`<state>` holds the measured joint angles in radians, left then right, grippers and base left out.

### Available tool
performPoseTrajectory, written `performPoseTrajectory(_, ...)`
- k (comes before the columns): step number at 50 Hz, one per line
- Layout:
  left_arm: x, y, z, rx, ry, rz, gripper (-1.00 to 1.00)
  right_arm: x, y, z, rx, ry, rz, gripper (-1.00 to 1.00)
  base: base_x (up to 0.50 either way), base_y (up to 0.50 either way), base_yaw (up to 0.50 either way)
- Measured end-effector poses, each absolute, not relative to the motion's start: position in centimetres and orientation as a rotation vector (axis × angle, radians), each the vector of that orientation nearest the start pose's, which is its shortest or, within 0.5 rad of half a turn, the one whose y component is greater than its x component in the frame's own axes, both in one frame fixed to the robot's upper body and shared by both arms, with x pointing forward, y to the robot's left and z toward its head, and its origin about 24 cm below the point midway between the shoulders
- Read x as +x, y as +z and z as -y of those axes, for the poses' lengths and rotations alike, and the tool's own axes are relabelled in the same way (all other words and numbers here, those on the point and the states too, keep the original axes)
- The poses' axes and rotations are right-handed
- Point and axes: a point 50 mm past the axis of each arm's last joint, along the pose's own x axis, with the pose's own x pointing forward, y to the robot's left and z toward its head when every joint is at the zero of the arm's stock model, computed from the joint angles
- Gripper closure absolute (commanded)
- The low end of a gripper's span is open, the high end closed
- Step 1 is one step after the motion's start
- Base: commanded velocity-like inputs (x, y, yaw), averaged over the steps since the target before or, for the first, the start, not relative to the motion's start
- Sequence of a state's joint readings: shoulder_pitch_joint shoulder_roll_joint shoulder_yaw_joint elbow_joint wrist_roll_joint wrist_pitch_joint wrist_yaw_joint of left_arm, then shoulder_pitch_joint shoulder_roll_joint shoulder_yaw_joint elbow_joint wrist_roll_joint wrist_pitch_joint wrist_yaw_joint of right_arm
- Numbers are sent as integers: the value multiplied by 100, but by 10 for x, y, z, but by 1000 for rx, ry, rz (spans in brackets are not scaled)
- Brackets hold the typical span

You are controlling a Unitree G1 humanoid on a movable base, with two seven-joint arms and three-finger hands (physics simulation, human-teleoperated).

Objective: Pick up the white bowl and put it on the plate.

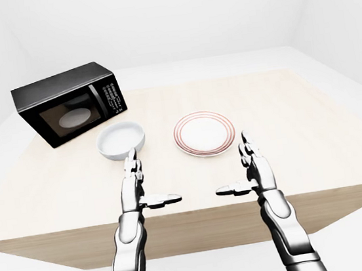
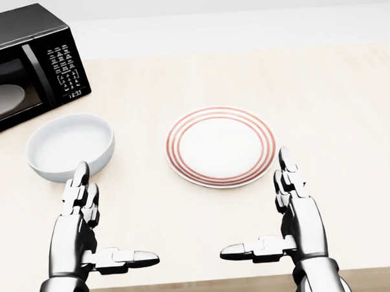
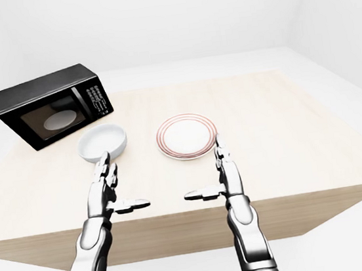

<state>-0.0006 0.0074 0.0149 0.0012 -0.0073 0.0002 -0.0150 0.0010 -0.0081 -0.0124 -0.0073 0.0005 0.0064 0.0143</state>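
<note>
Bowl (image 2: pixel 70 146) sits upright, mouth up, left of plate (image 2: pixel 220 145); both robot hands spread wide, empty.

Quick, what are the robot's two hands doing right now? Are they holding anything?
Left hand: open, holding nothing, just below the bowl.
Right hand: open, holding nothing, just below the plate.

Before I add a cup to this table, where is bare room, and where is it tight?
The widest bare wood lies right of the plate, out to the table edge. A narrower strip runs between the plate and the white bowl. It is crowded at the left, where the bowl sits close to the microwave.
</note>
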Motion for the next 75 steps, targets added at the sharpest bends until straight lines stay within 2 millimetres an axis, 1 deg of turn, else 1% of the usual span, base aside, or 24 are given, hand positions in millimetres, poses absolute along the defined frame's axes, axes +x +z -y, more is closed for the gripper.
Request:
performPoseTrajectory(17,253,42,-158,0,-2,-1,-100,252,46,157,-36,14,7,-100,0,3,0)
performPoseTrajectory(45,253,42,-160,2,-2,-1,-100,251,45,153,-59,41,10,-100,0,41,0)
performPoseTrajectory(70,253,42,-160,2,-2,-1,-100,253,43,154,-56,35,12,-100,0,41,0)
performPoseTrajectory(75,253,42,-161,6,1,-2,-100,253,43,153,-54,35,13,-100,0,12,0)
